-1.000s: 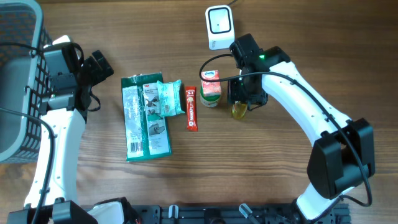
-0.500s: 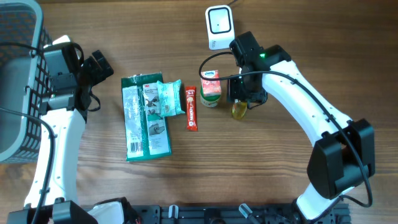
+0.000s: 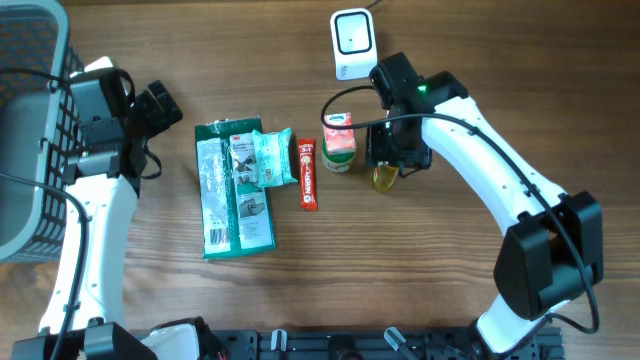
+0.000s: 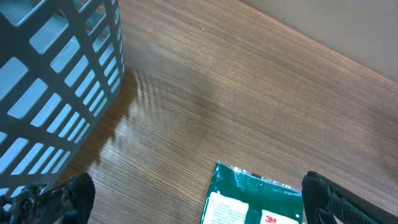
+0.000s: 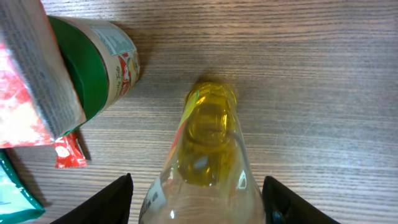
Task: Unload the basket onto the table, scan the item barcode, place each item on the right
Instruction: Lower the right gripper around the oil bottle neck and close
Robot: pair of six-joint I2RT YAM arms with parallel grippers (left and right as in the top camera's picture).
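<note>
**Overhead and wrist views, read from the near edge of the table (image 3: 150, 300) outward.** Left of centre lie a green flat pack (image 3: 225, 200), a teal sachet (image 3: 272, 158) overlapping it, and a red stick packet (image 3: 309, 175). No gripper is at any of them.

Right of centre, the right gripper (image 5: 198, 183) points down over a clear bottle (image 5: 208, 134) with yellow contents. Its fingers (image 5: 112, 199) stand at a middling width, close against the bottle's two flanks. Whether they press on it cannot be told. A green-and-red container (image 3: 338, 140) stands just beside the bottle.

Farthest out, near the far edge, sits the white scanner (image 3: 351, 42), apart from the bottle. The left gripper (image 4: 193, 202) hangs wide open and empty by the basket (image 3: 25, 130) at the left edge.

**Judged progress:** early. The bottle is bracketed but not yet at the scanner. Lifting it, turning its code to the scanner's window, and the scan itself all remain.

**Hidden or unclear:** no barcode is visible on the bottle. The bottle's end nearest the camera is cut off in the wrist view, and the gripper covers most of it from overhead.
</note>
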